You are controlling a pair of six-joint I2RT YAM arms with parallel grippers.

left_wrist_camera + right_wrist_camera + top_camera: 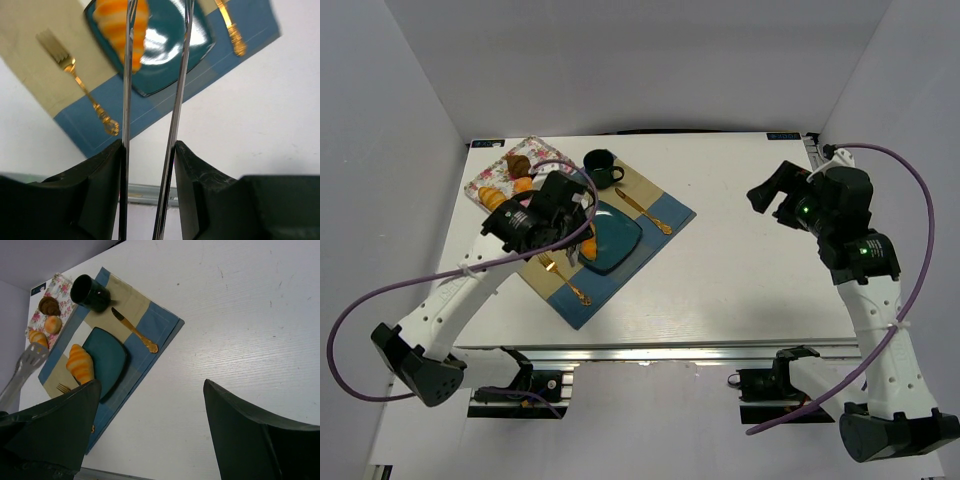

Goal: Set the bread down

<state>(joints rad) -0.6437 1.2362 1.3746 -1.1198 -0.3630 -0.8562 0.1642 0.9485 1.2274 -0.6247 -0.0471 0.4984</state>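
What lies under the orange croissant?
The croissant lies across the edge of the teal plate, partly over the placemat beneath it. The surface directly under the croissant is covered by it, and one arm of the tongs hides a strip in the left wrist view.

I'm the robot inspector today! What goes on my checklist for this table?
Surface: white table with a blue-and-beige placemat.
Job's things: croissant lies on the edge of the teal plate, tongs not touching it.
Clutter: gold fork, gold knife, dark cup, floral cloth holding a dark brown pastry, round bun and second croissant.
Grippers: left gripper shut on metal tongs; right gripper open, empty.
Cables: left purple cable, right purple cable, both looping.
Surroundings: plain pale walls.
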